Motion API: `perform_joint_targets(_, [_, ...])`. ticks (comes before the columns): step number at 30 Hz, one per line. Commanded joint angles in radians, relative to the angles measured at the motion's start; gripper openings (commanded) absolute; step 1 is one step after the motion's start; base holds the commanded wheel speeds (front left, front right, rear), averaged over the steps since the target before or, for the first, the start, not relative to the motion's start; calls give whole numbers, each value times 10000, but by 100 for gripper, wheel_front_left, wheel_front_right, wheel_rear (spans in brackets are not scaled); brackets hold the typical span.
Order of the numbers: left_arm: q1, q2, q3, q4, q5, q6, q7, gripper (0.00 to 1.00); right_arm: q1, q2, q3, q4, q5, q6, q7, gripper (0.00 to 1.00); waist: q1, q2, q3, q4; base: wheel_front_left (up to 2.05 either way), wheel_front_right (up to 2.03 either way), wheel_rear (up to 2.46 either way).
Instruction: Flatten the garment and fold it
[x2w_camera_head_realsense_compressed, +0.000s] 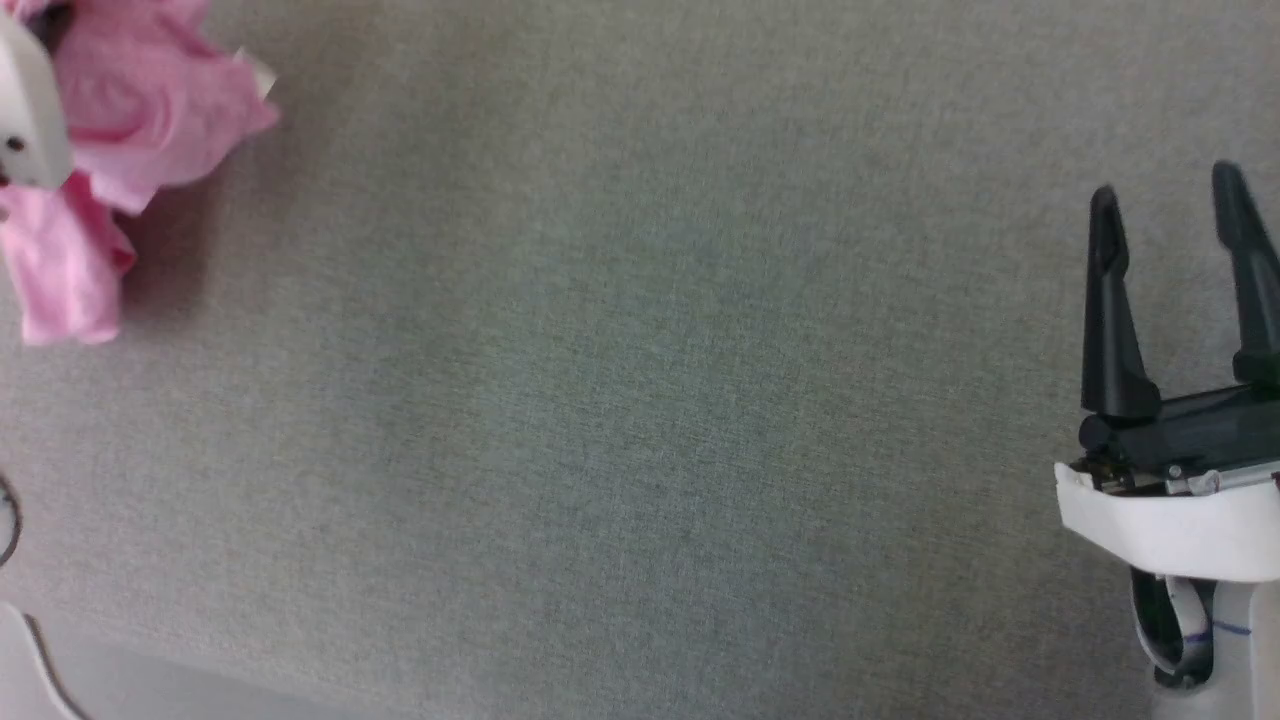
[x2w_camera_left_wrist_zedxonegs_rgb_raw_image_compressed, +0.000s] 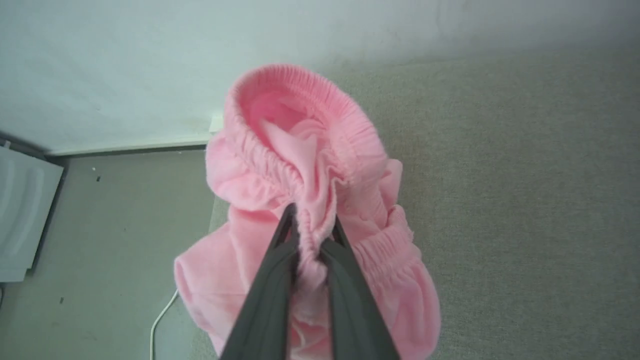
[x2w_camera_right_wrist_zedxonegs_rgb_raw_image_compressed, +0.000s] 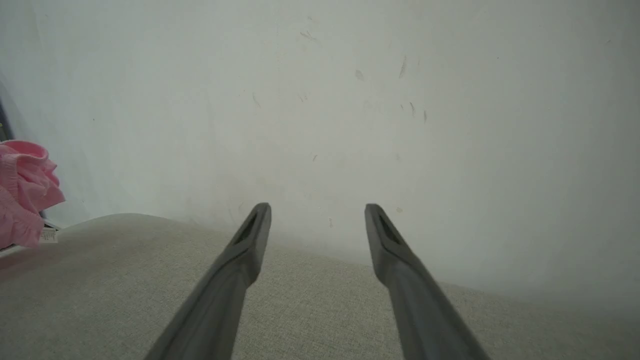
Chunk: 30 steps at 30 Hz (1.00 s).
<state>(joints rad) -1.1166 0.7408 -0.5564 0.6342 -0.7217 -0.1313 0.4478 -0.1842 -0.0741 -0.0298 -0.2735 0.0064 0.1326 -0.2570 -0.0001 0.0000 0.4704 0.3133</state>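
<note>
**Pink garment (x2w_camera_left_wrist_zedxonegs_rgb_raw_image_compressed: 280, 165) pinched at the waistband; flattening not yet begun**

Crumpled into a loose bunch, the small light-pink shorts hang from the left gripper above the far left corner of a grey woven tabletop (x2w_camera_head_realsense_compressed: 640, 400). The waist opening gapes and the leg parts are bunched underneath. Part of the cloth seems to hang over the table's left edge, though the angle makes that hard to confirm.

The left gripper (x2w_camera_left_wrist_zedxonegs_rgb_raw_image_compressed: 310, 227) has its jaws pressed together on a bunched fold of the gathered elastic waistband (x2w_camera_left_wrist_zedxonegs_rgb_raw_image_compressed: 260, 155). The right gripper (x2w_camera_head_realsense_compressed: 1165, 200) hovers at the near right with its jaws spread wide and holding nothing, well apart from the garment.

This looks like the opening grasp, before any spreading. The next move probably means drawing the shorts toward the middle of the table. The right gripper would then take the opposite side of the waistband, so the thin cloth can be pulled taut and laid flat.
</note>
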Motion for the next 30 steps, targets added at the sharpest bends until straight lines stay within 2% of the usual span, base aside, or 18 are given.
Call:
perform_joint_targets(1, [-334,-78,-254,-225,186,6,-239,0,168,69,-24,63,72,-19,-47,100,1,0,-1007,-217,0,0,0])
perform_joint_targets(8, [-1298,-571,-1902,-1771,301,6,-704,0,593,225,-158,183,204,-19,-47,100,1,0,-1921,-1058,0,0,0])
perform_joint_targets(16, [-1661,-1198,-4283,-3255,-175,6,-700,0,903,236,-187,360,863,-19,-47,100,1,0,-2444,-2722,0,0,0])
perform_joint_targets(23, [-1369,-1926,-6153,-3993,-877,6,-996,0,1096,237,-296,489,1176,-19,-47,100,1,0,-2355,-3998,0,0,0])
perform_joint_targets(27, [-842,-2416,-7014,-4171,-1161,6,-986,0,1120,238,-407,583,1307,-19,-47,100,1,0,-2137,-4350,0,0,0])
perform_joint_targets(30, [-119,-2816,-7214,-4062,-1092,6,-600,0,1058,238,-401,655,1388,-19,-47,100,1,0,-1956,-4503,0,0,0])
